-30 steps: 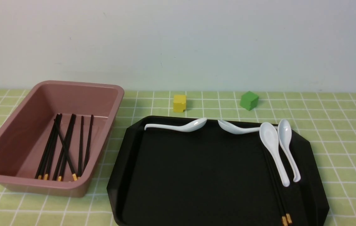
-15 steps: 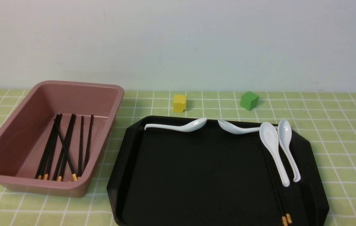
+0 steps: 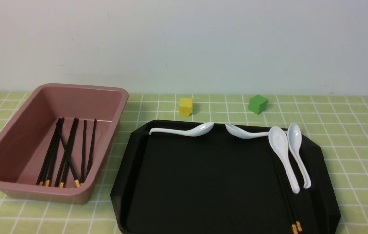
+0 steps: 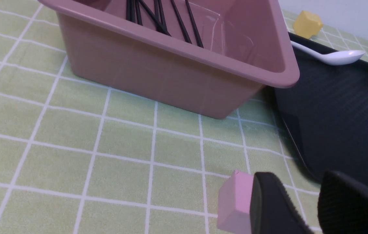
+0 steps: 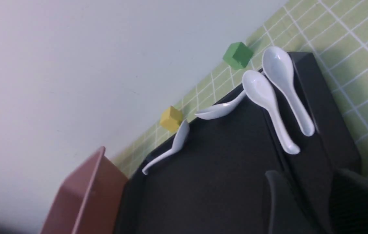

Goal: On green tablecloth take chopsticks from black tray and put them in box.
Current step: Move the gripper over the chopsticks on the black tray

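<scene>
Lying along the black tray's (image 3: 328, 182) right edge, two chopsticks (image 3: 290, 211) pass under one of four spoons (image 3: 283, 152); roughly eight more lie in the box (image 3: 119, 97). Right gripper (image 5: 307, 182) hovers spread near them; left gripper (image 4: 296, 182) gapes empty.

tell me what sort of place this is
Likely a staged tabletop test setup, not a kitchen: checked cloth against a bare wall, a yellow cube behind a tray of spoons, chopsticks in a box.
</scene>
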You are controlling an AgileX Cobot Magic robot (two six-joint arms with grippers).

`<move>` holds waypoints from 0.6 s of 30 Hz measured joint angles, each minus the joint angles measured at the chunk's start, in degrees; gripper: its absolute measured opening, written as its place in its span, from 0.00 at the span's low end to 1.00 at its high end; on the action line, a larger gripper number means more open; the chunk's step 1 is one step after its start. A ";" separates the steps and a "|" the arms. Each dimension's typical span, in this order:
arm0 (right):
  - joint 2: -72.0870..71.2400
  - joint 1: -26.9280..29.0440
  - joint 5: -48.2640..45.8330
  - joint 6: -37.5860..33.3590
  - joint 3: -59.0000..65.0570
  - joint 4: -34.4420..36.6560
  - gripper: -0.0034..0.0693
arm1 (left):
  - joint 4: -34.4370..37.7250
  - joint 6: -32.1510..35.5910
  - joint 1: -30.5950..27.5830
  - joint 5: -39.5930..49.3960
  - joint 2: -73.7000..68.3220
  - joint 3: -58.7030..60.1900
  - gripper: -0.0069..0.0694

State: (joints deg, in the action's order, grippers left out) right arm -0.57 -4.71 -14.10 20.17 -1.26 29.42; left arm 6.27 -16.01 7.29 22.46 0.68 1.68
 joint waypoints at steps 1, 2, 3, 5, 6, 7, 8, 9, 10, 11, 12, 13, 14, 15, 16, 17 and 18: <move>0.00 -0.05 0.58 -2.72 -2.39 -0.09 0.38 | 0.00 0.00 0.00 0.00 0.00 0.00 0.40; 0.07 -0.12 1.94 -7.27 -5.87 -0.55 0.38 | 0.00 0.00 0.00 0.00 0.00 0.00 0.40; 0.57 -0.19 3.28 -10.69 -9.01 -1.24 0.38 | 0.00 0.00 0.00 0.00 0.00 0.00 0.40; 3.24 -0.23 5.18 -16.11 -15.25 -2.21 0.37 | 0.00 0.00 0.00 0.00 0.00 0.00 0.40; 5.08 -0.23 5.51 -17.98 -17.52 -2.58 0.36 | 0.00 0.00 0.00 0.00 0.00 0.00 0.40; 7.84 -0.23 5.20 -19.86 -20.17 -2.70 0.33 | 0.00 0.00 0.00 0.00 0.00 0.00 0.40; 10.32 -0.23 4.54 -20.97 -22.09 -2.75 0.31 | 0.00 0.00 0.00 0.00 0.00 0.00 0.40; 13.78 -0.23 2.64 -22.06 -24.26 -2.89 0.27 | 0.00 0.00 0.00 0.00 0.00 0.00 0.40; 17.53 -0.23 -0.11 -22.80 -26.08 -2.89 0.23 | 0.00 0.00 0.00 0.00 0.00 0.00 0.40; 21.57 -0.23 -3.54 -23.13 -27.61 -3.00 0.18 | 0.00 0.00 0.00 0.00 0.00 0.00 0.40; 25.90 -0.23 -7.39 -23.43 -28.83 -3.09 0.13 | 0.00 0.00 0.00 0.00 0.00 0.00 0.40; 26.82 -0.23 -9.02 -23.43 -29.04 -3.14 0.12 | 0.00 0.00 0.00 0.00 0.00 0.00 0.40; 35.30 -0.23 -15.93 -23.85 -30.43 -3.80 0.05 | 0.00 0.00 0.00 0.00 0.00 0.00 0.40; 39.29 -0.23 -18.53 -24.16 -30.78 -4.10 0.04 | 0.00 0.00 0.00 0.00 0.00 0.00 0.40; 44.34 -0.23 -21.22 -24.86 -31.02 -4.69 0.03 | 0.00 0.00 0.00 0.00 0.00 0.00 0.40; 49.36 -0.23 -23.36 -25.78 -31.13 -5.15 0.03 | 0.00 0.00 0.00 0.00 0.00 0.00 0.40; 55.35 -0.23 -25.00 -27.08 -31.13 -5.50 0.03 | 0.00 0.00 0.00 0.00 0.00 0.00 0.40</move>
State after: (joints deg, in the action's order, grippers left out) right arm 54.78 -4.93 -39.11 -6.91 -32.40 23.92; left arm 6.27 -16.01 7.29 22.46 0.68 1.68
